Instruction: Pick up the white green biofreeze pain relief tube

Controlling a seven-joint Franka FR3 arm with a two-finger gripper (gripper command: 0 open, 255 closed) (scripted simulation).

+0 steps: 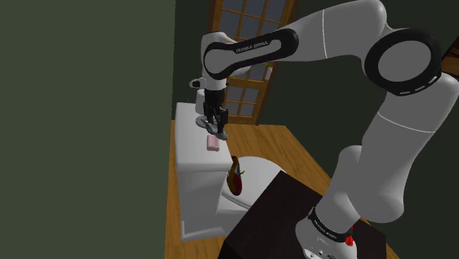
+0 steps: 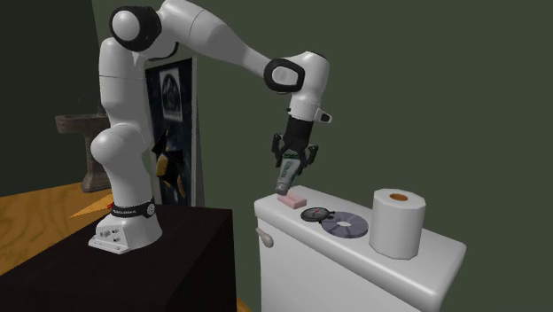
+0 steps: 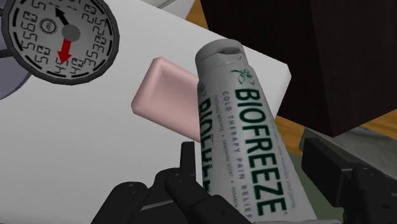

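1. White-and-green tube (image 3: pixel 245 127), "BIOFREEZE" in green print, sits between the two black fingers (image 3: pixel 331 164). The gripper (image 3: pixel 254 164) is clamped on its body, cap end pointing away from the hand.
2. From the second exterior view the tube hangs steeply tilted under the hand, its low end just over the soap (image 3: pixel 167 102). Whether the two touch, I cannot tell.
3. The soap is a pink bar lying flat on the white tank lid (image 3: pixel 76 146), right beneath the cap end.
4. Step in hand, as I judge it: the lift. The grasp is made and the tube looks off the lid or nearly so.
5. To do it well:
   - Rise straight up, slowly, with a firm grip.
   - The tube is smooth and rounded, so it may pivot between the pads if jerked.
   - Make no sideways move until the cap end is well clear of the soap.
6. Farther along the lid there is a round dial (image 3: pixel 60 39) with a red pointer, then a grey disc (image 2: pixel 346 226), then a paper roll (image 2: pixel 396 222) standing upright at the far end. All are well apart from the tube and should be no trouble on a vertical lift.
7. Beyond them is a dark green wall (image 2: pixel 425 89).
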